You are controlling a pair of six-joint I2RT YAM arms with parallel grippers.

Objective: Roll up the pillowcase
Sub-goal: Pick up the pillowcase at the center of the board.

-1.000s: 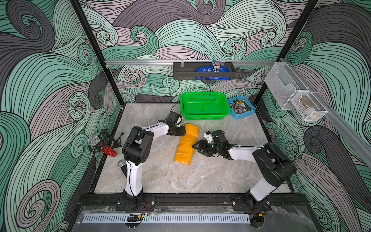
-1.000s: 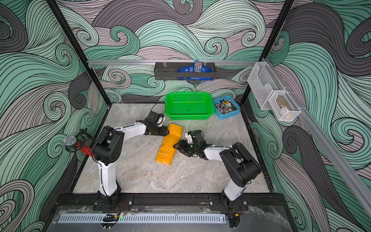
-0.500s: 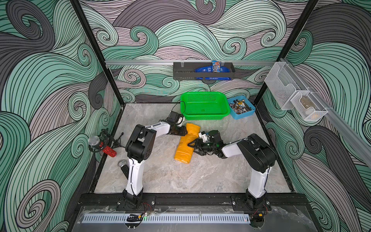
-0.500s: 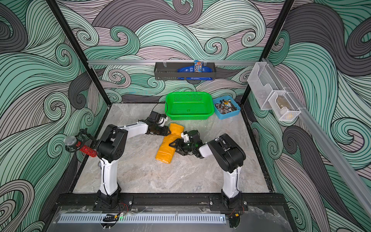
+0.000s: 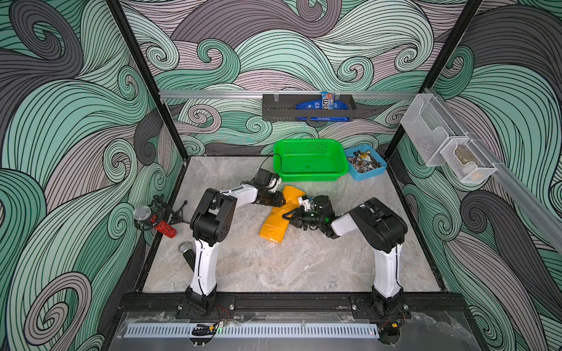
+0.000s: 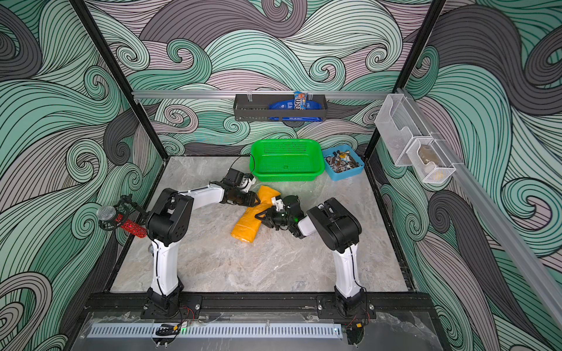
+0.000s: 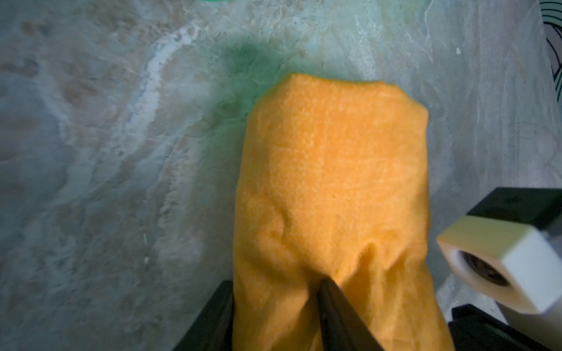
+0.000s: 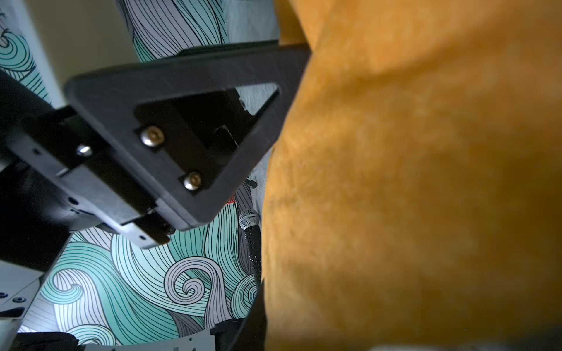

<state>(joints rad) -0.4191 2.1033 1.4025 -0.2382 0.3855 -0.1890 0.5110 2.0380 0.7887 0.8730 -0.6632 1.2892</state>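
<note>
The pillowcase (image 5: pixel 275 225) (image 6: pixel 247 224) lies as a mustard-yellow roll in the middle of the marble table, slanting from near the basket toward me. My left gripper (image 5: pixel 283 200) (image 7: pixel 273 307) is at the roll's far end, and its black fingers (image 7: pixel 334 307) are partly open around a creased fold of cloth. My right gripper (image 5: pixel 286 216) (image 6: pixel 261 216) comes in from the right at mid-roll and is shut on the cloth. In the right wrist view one of its fingers (image 8: pixel 254 319) presses against the pillowcase (image 8: pixel 410 197), which hides the other.
A green basket (image 5: pixel 310 177) and a blue bin (image 5: pixel 369 175) of small parts stand at the back. A red microphone on a stand (image 5: pixel 159 224) is at the left wall, and a black microphone (image 5: pixel 187 250) lies by the left arm's base. Mesh bins (image 5: pixel 450 152) hang on the right wall.
My right arm has swung in toward the roll, and its gripper has closed from wide open onto the cloth. The left gripper has stayed at the far end.
</note>
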